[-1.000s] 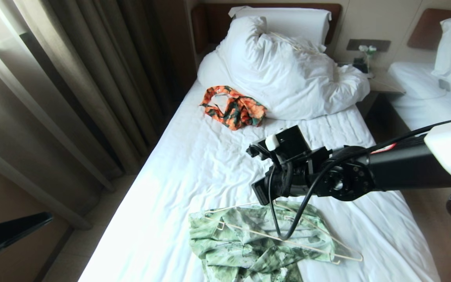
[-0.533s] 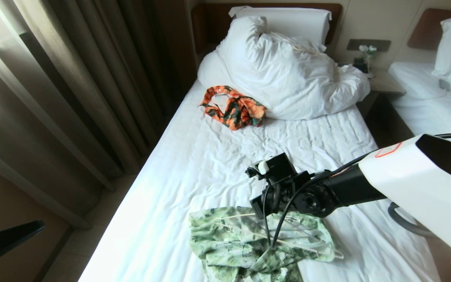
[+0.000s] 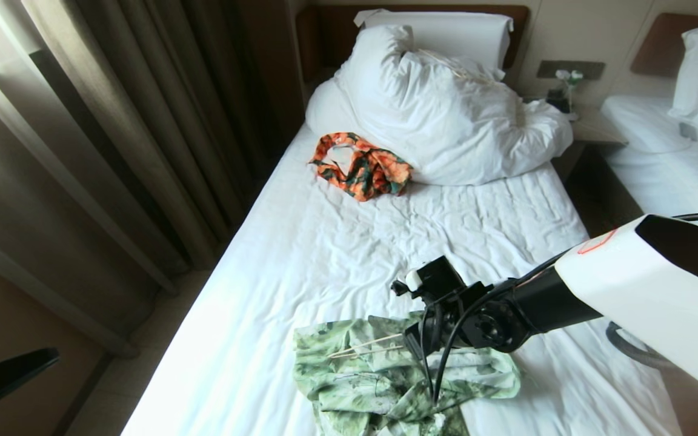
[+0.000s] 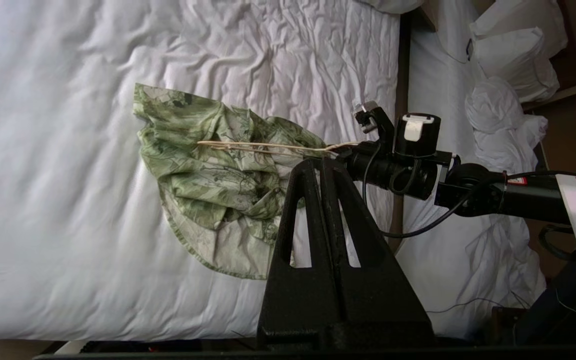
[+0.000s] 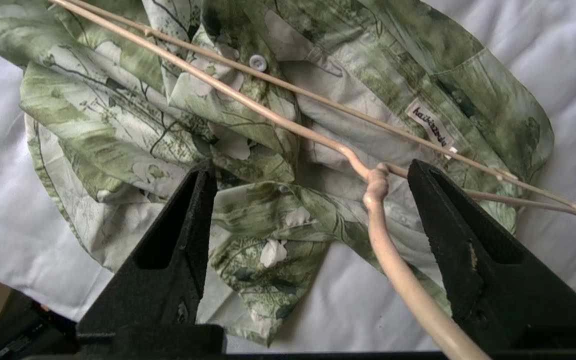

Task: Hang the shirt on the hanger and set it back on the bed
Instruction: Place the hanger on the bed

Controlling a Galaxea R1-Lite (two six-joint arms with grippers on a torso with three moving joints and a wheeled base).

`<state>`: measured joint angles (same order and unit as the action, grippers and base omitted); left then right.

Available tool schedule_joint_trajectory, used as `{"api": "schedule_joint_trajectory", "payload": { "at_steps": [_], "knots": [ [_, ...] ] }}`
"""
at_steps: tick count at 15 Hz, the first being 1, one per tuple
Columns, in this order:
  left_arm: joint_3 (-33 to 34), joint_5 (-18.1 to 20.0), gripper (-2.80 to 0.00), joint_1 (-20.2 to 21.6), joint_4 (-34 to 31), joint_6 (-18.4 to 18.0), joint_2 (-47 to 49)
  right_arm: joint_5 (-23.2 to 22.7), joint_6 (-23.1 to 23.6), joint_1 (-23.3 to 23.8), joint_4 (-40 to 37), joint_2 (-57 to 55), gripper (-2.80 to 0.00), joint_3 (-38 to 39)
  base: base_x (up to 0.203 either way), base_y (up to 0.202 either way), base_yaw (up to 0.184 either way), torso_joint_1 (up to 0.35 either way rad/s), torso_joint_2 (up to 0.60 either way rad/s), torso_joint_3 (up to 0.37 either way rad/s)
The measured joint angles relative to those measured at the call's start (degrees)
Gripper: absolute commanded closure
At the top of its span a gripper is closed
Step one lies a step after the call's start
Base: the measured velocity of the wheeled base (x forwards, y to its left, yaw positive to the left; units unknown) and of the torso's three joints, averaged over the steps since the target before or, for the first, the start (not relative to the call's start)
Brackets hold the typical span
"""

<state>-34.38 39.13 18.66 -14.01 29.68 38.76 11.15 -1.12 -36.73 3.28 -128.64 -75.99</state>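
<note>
The shirt (image 5: 248, 125) lies crumpled on the bed (image 3: 337, 242) near its foot, the hanger (image 5: 288, 125) across it, perhaps partly inside the fabric. My right gripper (image 5: 313, 175) hangs low over it, fingers spread wide, the hanger's neck between them, ungripped. My left gripper (image 4: 316, 165) is clenched, empty, off beside the bed.

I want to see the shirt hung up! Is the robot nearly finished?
Not quite. The hanger lies on the crumpled shirt on the bed, not inside it. The right gripper is open around the hanger's neck. Threading the sleeves remains.
</note>
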Motion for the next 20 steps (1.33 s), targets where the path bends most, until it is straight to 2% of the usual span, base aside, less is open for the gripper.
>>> {"api": "schedule_joint_trajectory", "payload": {
  "at_steps": [4,6,9,12,15,17,20],
  "knots": [
    [-0.53,-0.02,0.0,-0.01,-2.7,0.03,-1.2,-0.11,-1.22,-0.28,-9.5,6.45,-2.8,0.81,0.0,0.0,0.0,0.0,0.0,0.0],
    [-0.56,0.04,0.0,-0.06,-3.13,0.03,-1.53,-0.25,-1.31,-0.32,-18.0,9.18,-2.8,-1.19,0.0,0.0,0.0,0.0,0.0,0.0],
    [-0.84,0.02,0.0,-0.06,-3.87,0.03,-2.3,-4.29,-3.97,-0.34,-35.98,10.76,-2.8,-10.9,0.0,0.0,0.0,0.0,0.0,0.0],
    [-0.95,0.13,0.0,-0.06,-3.72,-0.02,-2.38,-6.34,-4.31,-0.26,-49.0,6.81,-2.8,-17.3,0.0,0.0,0.0,0.0,0.0,0.0],
    [-1.52,0.83,0.0,-0.08,-3.18,-0.05,-1.11,-7.53,0.5,0.31,-60.02,1.21,-2.8,-25.13,0.0,0.0,0.0,0.0,0.0,0.0],
    [-2.36,1.71,0.0,-0.12,-3.15,-0.13,-0.07,-12.12,5.55,0.48,-65.52,-0.72,-2.8,-28.48,0.0,0.0,0.0,0.0,0.0,0.0],
    [-3.69,3.15,0.0,-0.25,-3.08,-0.13,1.18,-16.53,11.48,0.59,-65.54,-1.84,-2.8,-30.16,0.0,0.0,0.0,0.0,0.0,0.0]
  ]
}}
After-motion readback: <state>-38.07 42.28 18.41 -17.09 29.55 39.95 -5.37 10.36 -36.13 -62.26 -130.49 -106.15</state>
